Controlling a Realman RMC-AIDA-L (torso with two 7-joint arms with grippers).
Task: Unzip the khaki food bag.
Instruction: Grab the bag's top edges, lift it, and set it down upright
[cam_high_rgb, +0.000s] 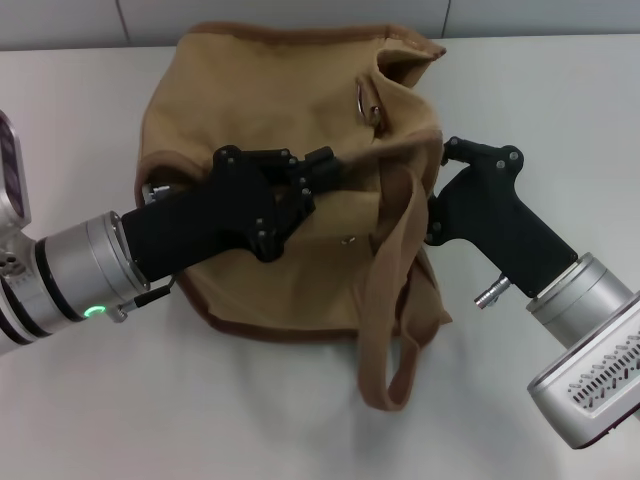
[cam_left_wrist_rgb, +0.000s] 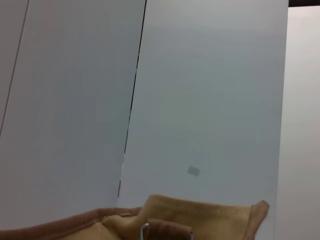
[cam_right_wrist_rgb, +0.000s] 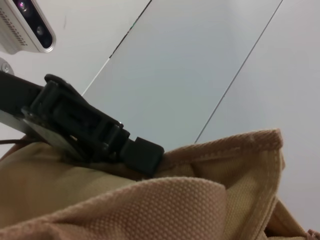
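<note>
The khaki food bag (cam_high_rgb: 300, 250) lies slumped on the white table, with one wide handle (cam_high_rgb: 390, 330) trailing toward the front edge and a metal ring (cam_high_rgb: 368, 105) near its top. My left gripper (cam_high_rgb: 322, 165) reaches across the bag from the left and is shut on a fold along the bag's top. The right wrist view shows that black finger (cam_right_wrist_rgb: 144, 155) pressed into the tan cloth (cam_right_wrist_rgb: 165, 205). My right gripper (cam_high_rgb: 438, 185) is at the bag's right end, partly open and closing on the fabric there. The zipper is hidden by folds. The left wrist view catches only the bag's rim (cam_left_wrist_rgb: 200, 215).
The white table (cam_high_rgb: 100, 400) spreads around the bag on all sides. A grey panelled wall (cam_high_rgb: 300, 15) rises right behind the bag's far edge. The loose handle loop lies between the two arms.
</note>
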